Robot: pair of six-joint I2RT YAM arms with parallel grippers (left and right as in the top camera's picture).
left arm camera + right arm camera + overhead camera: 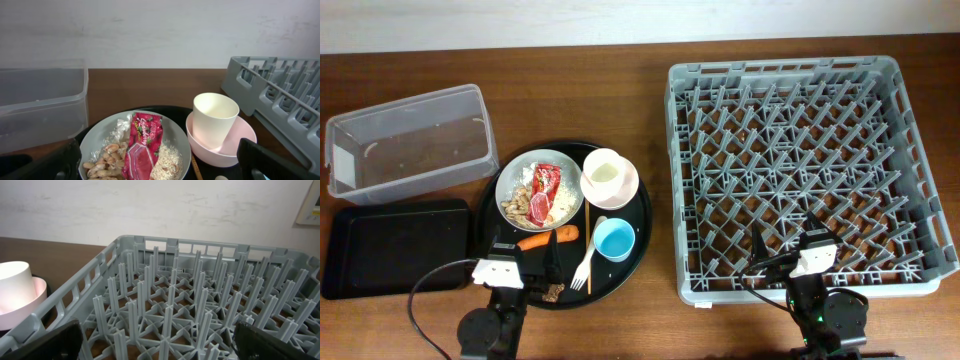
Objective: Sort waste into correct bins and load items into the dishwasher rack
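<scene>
The left jaws stood spread wide and empty over the near side of the round black tray (644,225). The red crinkled wrapper (142,145) lay straight ahead of them, centred between the two fingers in the left wrist view. Its long axis ran away from the jaws, the far end leaning slightly to their right, so a pinch would probably meet it across its narrow width. It rested on the grey-white plate (100,134), partly over the rice-like scraps (167,161). It looked glossy and creased, with white print, and was likely light and springy.

The carrot (548,239) lay crosswise, closer in, just before the jaws. The clear tub (45,107) stood ahead and to their left.

The right jaws, also parted and holding nothing, faced into the dishwasher rack (677,170), well apart from the wrapper. The left arm was plainly the nearer.
</scene>
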